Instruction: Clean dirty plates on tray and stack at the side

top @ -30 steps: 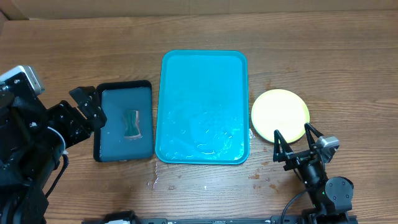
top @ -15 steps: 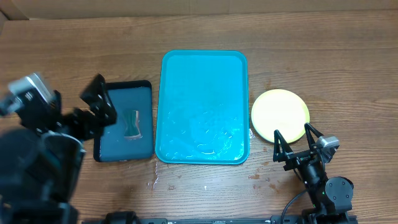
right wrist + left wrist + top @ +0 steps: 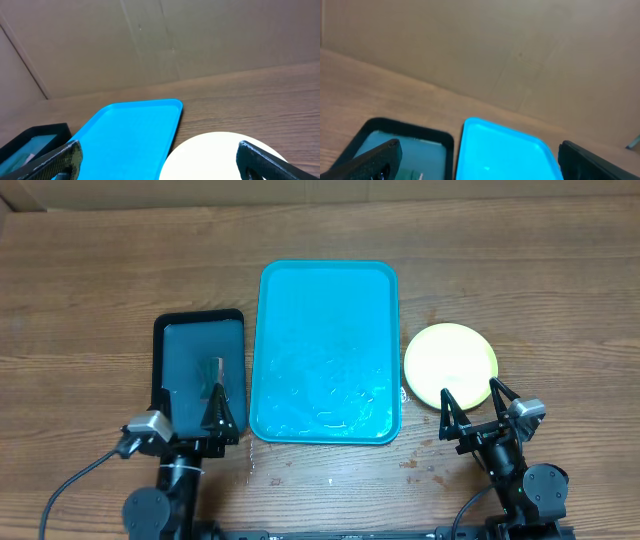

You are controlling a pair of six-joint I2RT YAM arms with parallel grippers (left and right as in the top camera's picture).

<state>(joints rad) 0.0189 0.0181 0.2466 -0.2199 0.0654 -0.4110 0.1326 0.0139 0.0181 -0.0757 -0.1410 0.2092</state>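
**Both grippers spread wide, nothing held**

Left gripper (image 3: pixel 192 410) hangs at lower left over the black tray (image 3: pixel 200 315), jaws released. Right gripper (image 3: pixel 470 393), lower right, gapes at the near edge of the yellow-green plates (image 3: pixel 450 355). They sit right of centre on the table (image 3: pixel 550 270), just beside the wet turquoise tray (image 3: pixel 325 310).

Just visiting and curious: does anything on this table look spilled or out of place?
Yes, slightly. Small wet spots sit on the wooden table by the near corners of the turquoise tray, and the tray's floor looks streaked with liquid. The plates sit neatly beside it, and nothing looks damaged.
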